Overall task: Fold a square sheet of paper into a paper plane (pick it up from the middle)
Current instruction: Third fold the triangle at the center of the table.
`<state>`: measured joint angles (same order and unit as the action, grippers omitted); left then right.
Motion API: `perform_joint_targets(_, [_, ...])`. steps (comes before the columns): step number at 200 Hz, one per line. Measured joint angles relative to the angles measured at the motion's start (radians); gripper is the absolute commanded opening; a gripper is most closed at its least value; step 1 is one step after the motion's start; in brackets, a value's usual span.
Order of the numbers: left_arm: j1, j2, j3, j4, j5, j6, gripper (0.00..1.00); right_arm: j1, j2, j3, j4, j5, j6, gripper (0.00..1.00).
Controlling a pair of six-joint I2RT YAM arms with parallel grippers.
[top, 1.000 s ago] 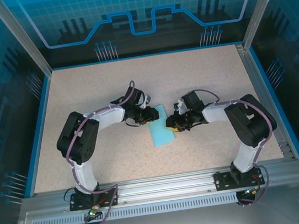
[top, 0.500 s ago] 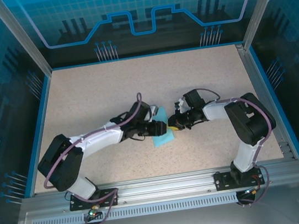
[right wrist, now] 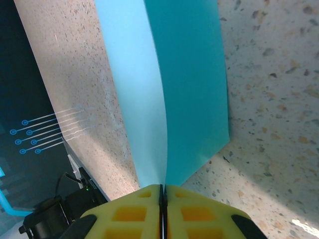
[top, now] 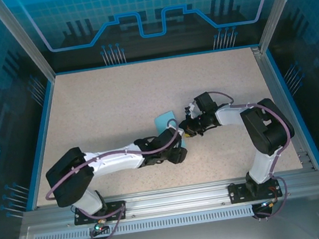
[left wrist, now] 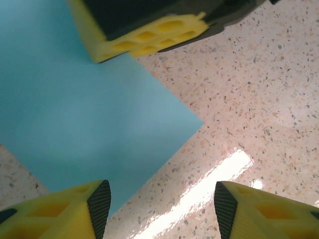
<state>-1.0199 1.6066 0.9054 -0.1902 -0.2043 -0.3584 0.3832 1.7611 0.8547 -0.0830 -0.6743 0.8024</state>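
The square sheet of paper (top: 164, 121) is light blue and lies mid-table, with one part raised off the surface. My right gripper (right wrist: 162, 199) is shut on it; the pinched paper (right wrist: 184, 74) rises from the closed yellow fingers as two bent layers. The right gripper (top: 184, 131) sits at the sheet's right side. My left gripper (left wrist: 159, 204) is open just off a corner of the sheet (left wrist: 89, 114), over bare table, with nothing between its fingers. The right gripper's yellow fingers (left wrist: 149, 35) show beyond it. In the top view the left gripper (top: 177, 151) is just in front of the sheet. The paper plane is not made yet.
The speckled beige table (top: 115, 102) is ringed by a blue rim and glass walls (top: 150, 14). The left arm (top: 112, 160) lies low across the near table. A metal rail (top: 171, 201) runs along the front edge.
The left arm swung from the sheet's left side round to its near side, and its gripper opened. The right gripper closed on the sheet, whose edge now stands raised.
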Motion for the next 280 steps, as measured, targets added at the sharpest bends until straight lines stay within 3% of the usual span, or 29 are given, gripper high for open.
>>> perform_joint_targets(66, [-0.111, 0.151, 0.118, -0.056, -0.189, 0.1, 0.64, 0.0, 0.004, 0.003, -0.023, 0.0, -0.003, 0.11])
perform_joint_targets(112, [-0.124, 0.188, 0.138, -0.075, -0.312, 0.107, 0.61, 0.0, 0.013, 0.003, -0.026, 0.0, -0.004, 0.11])
perform_joint_targets(167, [-0.125, 0.182, 0.137, -0.066, -0.358, 0.105, 0.27, 0.0, 0.024, 0.021, -0.04, 0.0, -0.012, 0.13])
perform_joint_targets(195, [-0.124, 0.163, 0.137, -0.065, -0.36, 0.098, 0.18, -0.002, 0.024, 0.028, -0.041, 0.0, -0.015, 0.14])
perform_joint_targets(223, [-0.116, 0.139, 0.124, -0.058, -0.355, 0.09, 0.03, -0.005, 0.024, 0.028, -0.044, 0.001, -0.016, 0.15])
perform_joint_targets(280, [-0.053, 0.085, 0.083, -0.041, -0.277, 0.069, 0.0, -0.013, 0.023, 0.028, -0.054, 0.003, -0.019, 0.18])
